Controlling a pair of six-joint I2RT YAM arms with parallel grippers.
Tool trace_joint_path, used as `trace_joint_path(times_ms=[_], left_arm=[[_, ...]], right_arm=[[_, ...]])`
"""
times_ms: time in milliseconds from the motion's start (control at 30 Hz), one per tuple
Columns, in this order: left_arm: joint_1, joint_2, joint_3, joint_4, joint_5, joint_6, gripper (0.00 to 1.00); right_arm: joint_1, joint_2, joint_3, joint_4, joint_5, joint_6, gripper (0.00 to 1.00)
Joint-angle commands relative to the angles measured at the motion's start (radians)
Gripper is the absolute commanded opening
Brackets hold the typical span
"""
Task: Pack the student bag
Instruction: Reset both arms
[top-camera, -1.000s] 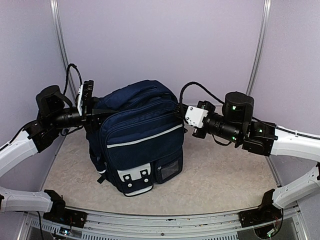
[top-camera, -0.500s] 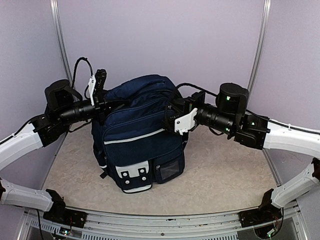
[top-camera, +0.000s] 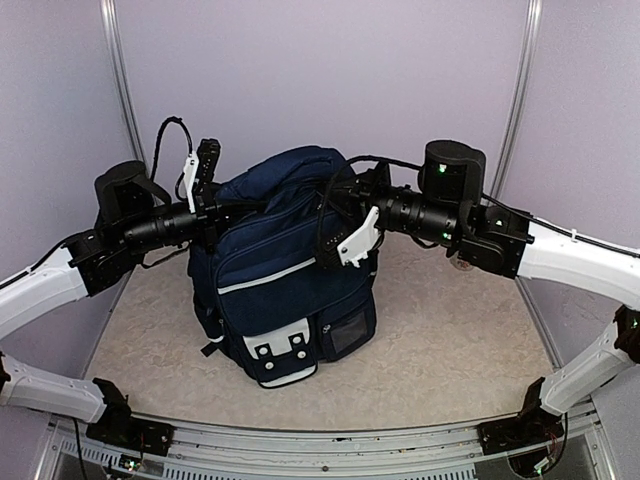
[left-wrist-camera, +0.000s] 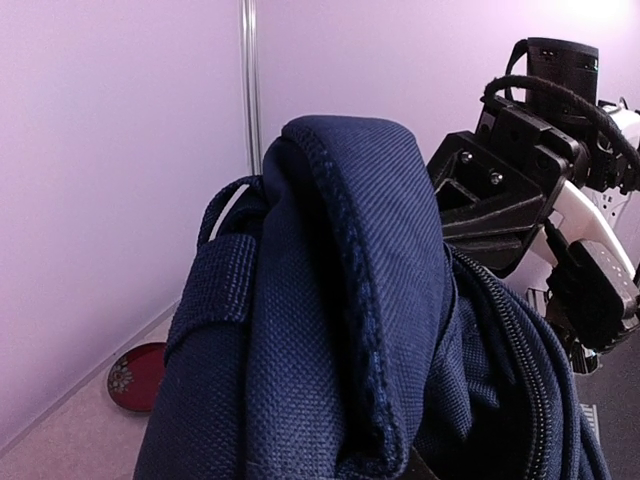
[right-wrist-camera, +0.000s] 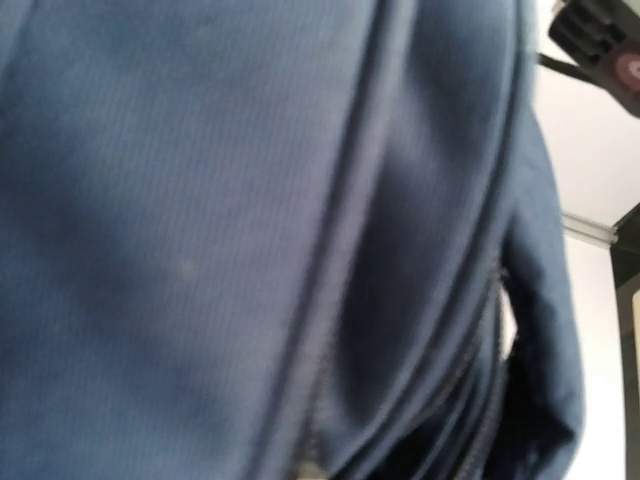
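The student bag, navy with white front patches, stands upright on the table between both arms. My left gripper is at its upper left edge; in the left wrist view a padded fold of the bag runs down into the jaws, which are shut on it and hidden by the cloth. My right gripper presses into the bag's upper right side. The right wrist view is filled with blurred navy fabric and a zip line, which hide the fingers as they begin to open.
A small red dish lies on the table by the back wall, behind the bag's left side. Purple walls with metal posts close in the sides and back. The right arm's wrist sits close across the bag's top.
Both grippers have moved inward over the bag's top. The right one rose and swung left onto the bag, whose top now stands taller and narrower.
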Motion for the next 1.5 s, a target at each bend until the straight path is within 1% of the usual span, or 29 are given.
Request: trace_joint_path(times_ms=[0,33,133,233,333,400,433,500,533,600,633,667,733,800,967,1000,1033,1067,1100,1133,1167,1200,1300,1367,1467], left_arm=[[-0.025,0.022,0.011,0.049,-0.014,-0.044,0.0],[-0.026,0.017,0.009,0.051,-0.016,-0.043,0.0],[-0.029,0.002,-0.007,0.065,-0.039,-0.027,0.0],[-0.03,-0.017,-0.03,0.093,-0.075,-0.024,0.0],[-0.037,-0.019,-0.037,0.107,-0.087,-0.022,0.0],[-0.053,-0.021,-0.043,0.12,-0.103,-0.017,0.0],[-0.064,-0.026,-0.045,0.128,-0.12,-0.01,0.0],[-0.095,-0.032,-0.052,0.145,-0.163,0.001,0.0],[-0.112,-0.04,-0.058,0.155,-0.188,0.004,0.0],[-0.146,-0.054,-0.068,0.172,-0.233,0.007,0.0],[-0.162,-0.062,-0.071,0.181,-0.252,0.004,0.0],[-0.178,-0.068,-0.075,0.19,-0.268,-0.001,0.0],[-0.207,-0.081,-0.087,0.212,-0.307,-0.025,0.0],[-0.238,-0.097,-0.103,0.238,-0.361,-0.045,0.0],[-0.316,-0.154,-0.176,0.343,-0.533,-0.067,0.0],[-0.324,-0.166,-0.192,0.369,-0.553,-0.067,0.0],[-0.329,-0.174,-0.207,0.394,-0.566,-0.068,0.0],[-0.33,-0.178,-0.215,0.405,-0.564,-0.071,0.0],[-0.33,-0.176,-0.215,0.406,-0.556,-0.07,0.0],[-0.33,-0.173,-0.214,0.406,-0.547,-0.071,0.0],[-0.33,-0.171,-0.215,0.408,-0.535,-0.072,0.0],[-0.331,-0.169,-0.218,0.413,-0.522,-0.075,0.0],[-0.331,-0.17,-0.219,0.417,-0.489,-0.082,0.0],[-0.331,-0.174,-0.219,0.413,-0.477,-0.088,0.0],[-0.333,-0.176,-0.219,0.401,-0.452,-0.1,0.0]], right_arm=[[0.057,-0.084,-0.016,0.284,-0.131,0.127,0.2],[0.057,-0.104,-0.045,0.302,-0.117,0.147,0.25],[0.057,-0.169,-0.142,0.351,-0.069,0.195,0.37],[0.057,-0.24,-0.192,0.339,-0.048,0.314,0.55],[0.057,-0.31,-0.229,0.315,-0.027,0.459,0.6],[0.051,-0.346,-0.218,0.272,-0.007,0.645,0.63],[0.044,-0.351,-0.189,0.221,0.013,0.774,0.64],[0.017,-0.324,-0.063,-0.003,0.033,1.07,0.65],[0.014,-0.295,0.011,-0.116,0.027,1.203,0.63],[0.015,-0.234,0.163,-0.362,-0.005,1.383,0.55],[0.014,-0.209,0.245,-0.453,-0.01,1.464,0.52],[0.014,-0.192,0.284,-0.528,0.006,1.536,0.49],[0.014,-0.186,0.301,-0.619,0.062,1.661,0.47],[0.014,-0.2,0.266,-0.655,0.077,1.749,0.5],[0.014,-0.257,0.077,-0.615,0.069,1.938,0.58],[0.014,-0.278,0.026,-0.585,0.068,1.965,0.62],[0.015,-0.303,-0.03,-0.542,0.038,1.974,0.7],[0.014,-0.333,-0.082,-0.491,-0.007,1.97,0.83],[0.013,-0.362,-0.139,-0.44,-0.065,1.95,0.98],[0.013,-0.393,-0.186,-0.399,-0.094,1.927,1.0],[0.007,-0.418,-0.225,-0.376,-0.083,1.913,1.0],[-0.013,-0.438,-0.256,-0.364,-0.067,1.902,1.0],[-0.096,-0.461,-0.313,-0.305,-0.098,1.878,1.0],[-0.121,-0.443,-0.35,-0.25,-0.178,1.848,1.0],[-0.126,-0.368,-0.362,-0.18,-0.293,1.799,0.98]])
